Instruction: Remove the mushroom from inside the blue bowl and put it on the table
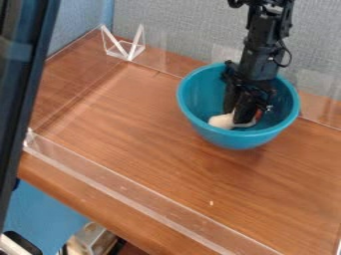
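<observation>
The blue bowl (197, 112) stands at the back right of the table (120, 129). Inside it lies the mushroom (222, 121); its cream-white stem shows, poking out to the left of the black fingers. My gripper (248, 119) points down into the bowl, with its fingers on either side of the mushroom near the bowl's bottom. The fingers stand close together, but how firmly they hold the mushroom does not show. The cap is mostly hidden behind the fingers, but a bit of its red and white edge shows to their right.
Low clear acrylic walls (114, 191) edge the tabletop. A small clear triangular stand (127, 44) sits at the back left corner. A dark upright post (19, 100) fills the left edge of the view.
</observation>
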Robot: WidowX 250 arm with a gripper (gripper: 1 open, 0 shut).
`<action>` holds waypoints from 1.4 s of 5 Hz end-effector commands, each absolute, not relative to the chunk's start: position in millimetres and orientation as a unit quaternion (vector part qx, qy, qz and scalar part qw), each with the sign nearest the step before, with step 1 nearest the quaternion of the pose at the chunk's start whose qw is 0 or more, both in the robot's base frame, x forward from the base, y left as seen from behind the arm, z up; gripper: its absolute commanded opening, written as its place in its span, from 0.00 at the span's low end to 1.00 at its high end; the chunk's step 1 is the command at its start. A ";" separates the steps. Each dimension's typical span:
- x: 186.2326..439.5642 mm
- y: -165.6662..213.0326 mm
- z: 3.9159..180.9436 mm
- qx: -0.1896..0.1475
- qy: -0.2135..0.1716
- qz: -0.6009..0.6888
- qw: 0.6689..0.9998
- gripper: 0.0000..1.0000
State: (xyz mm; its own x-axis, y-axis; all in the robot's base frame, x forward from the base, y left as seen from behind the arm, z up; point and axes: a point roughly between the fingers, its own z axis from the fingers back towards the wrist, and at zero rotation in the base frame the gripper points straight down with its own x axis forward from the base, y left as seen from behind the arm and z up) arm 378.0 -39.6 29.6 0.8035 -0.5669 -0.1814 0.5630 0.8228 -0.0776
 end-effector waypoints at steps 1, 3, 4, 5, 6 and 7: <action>369.9 -29.2 -20.5 -0.018 0.128 -0.314 0.940 0.00; 362.7 -28.2 -27.5 -0.020 0.138 -0.337 0.931 0.00; 361.6 -27.6 -19.6 -0.022 0.133 -0.335 0.932 0.00; 360.5 -26.9 -11.4 -0.024 0.129 -0.333 0.934 0.00; 359.2 -26.2 -3.2 -0.026 0.124 -0.331 0.935 0.00; 357.9 -25.4 4.0 -0.028 0.120 -0.329 0.936 0.00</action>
